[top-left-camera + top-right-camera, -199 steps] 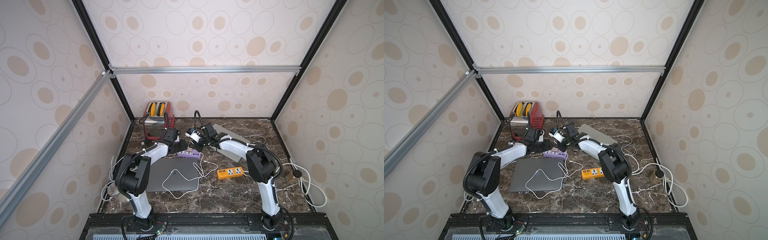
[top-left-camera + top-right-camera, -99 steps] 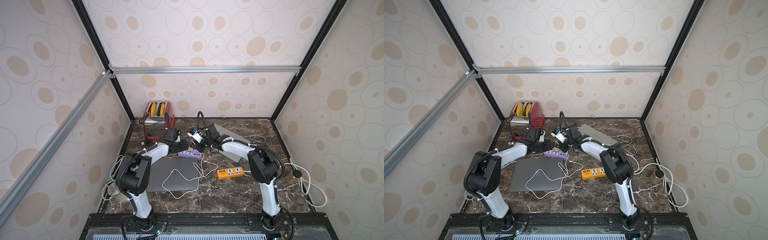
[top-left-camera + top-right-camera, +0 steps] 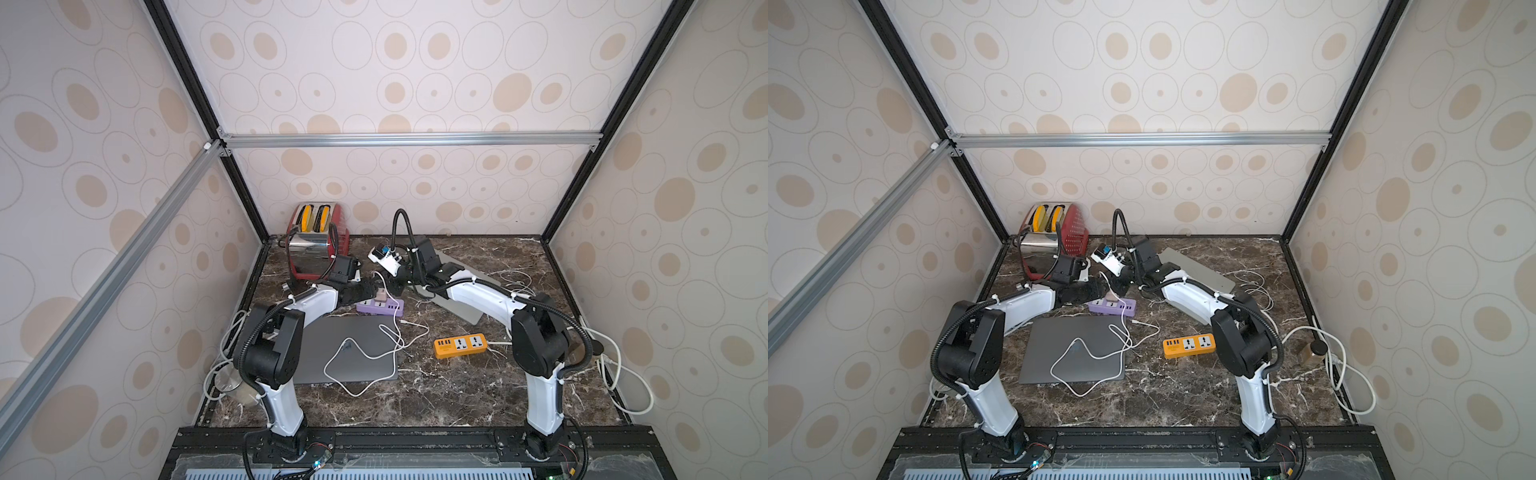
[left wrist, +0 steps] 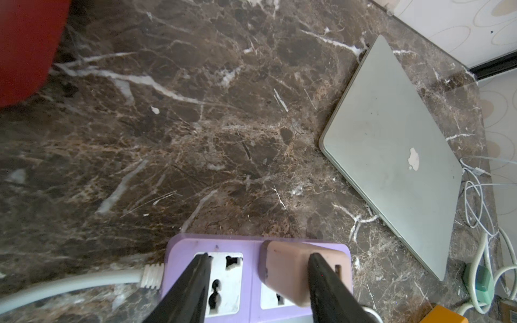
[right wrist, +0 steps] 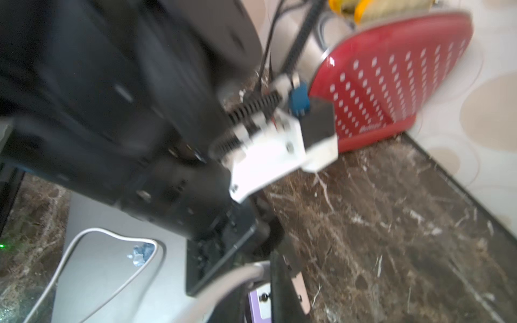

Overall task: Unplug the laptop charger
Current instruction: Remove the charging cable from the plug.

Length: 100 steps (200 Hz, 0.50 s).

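Right wrist view: blurred throughout; pale purple plastic power strip (image 5: pixel 260 304) cut by the frame edge.
Silver closed laptop (image 3: pixel 471 273): at 2 o'clock of the strip, partly hidden under the right arm (image 3: pixel 482 297) in both top views.
Right gripper (image 3: pixel 394 286): tips too small to read.

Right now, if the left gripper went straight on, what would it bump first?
Probably the pink charger plug on the purple power strip, just ahead of the left gripper; depth is unclear.
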{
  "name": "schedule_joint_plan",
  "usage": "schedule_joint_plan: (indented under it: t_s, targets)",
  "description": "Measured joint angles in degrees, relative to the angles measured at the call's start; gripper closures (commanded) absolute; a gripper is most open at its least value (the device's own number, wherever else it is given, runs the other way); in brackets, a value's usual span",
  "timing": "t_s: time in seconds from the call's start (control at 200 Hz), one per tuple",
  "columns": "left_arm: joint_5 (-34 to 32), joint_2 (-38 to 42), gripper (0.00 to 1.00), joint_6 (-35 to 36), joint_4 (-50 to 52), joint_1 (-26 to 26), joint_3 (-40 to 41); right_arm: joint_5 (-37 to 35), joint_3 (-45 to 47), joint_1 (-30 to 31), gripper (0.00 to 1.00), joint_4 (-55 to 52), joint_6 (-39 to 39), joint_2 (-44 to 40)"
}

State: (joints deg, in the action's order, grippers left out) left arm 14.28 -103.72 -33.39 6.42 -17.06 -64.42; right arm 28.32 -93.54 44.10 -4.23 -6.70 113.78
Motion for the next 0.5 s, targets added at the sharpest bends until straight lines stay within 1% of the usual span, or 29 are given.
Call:
schedule_joint_plan:
  t_s: [0.11, 0.285, 0.401, 0.501]
  targets:
    - [-0.3, -0.1, 0.43, 0.0, -0.3, 0.0, 0.0, 0.4, -0.7, 0.2, 0.99, 0.3, -0.1, -0.9]
    - [-0.6, -0.1, 0.43, 0.0, 0.0, 0.0, -0.3, -0.9, 0.2, -0.1, 0.99, -1.5, -0.7, -1.0]
    - [-0.8, 0.0, 0.41, 0.0, 0.2, 0.0, -0.3, -2.1, 4.3, -0.1, 0.98, -1.7, -0.7, -2.5]
    - [-0.9, 0.6, 0.38, 0.4, 1.0, 0.0, -0.2, -2.9, 10.4, -0.1, 0.98, -1.7, 0.3, -5.3]
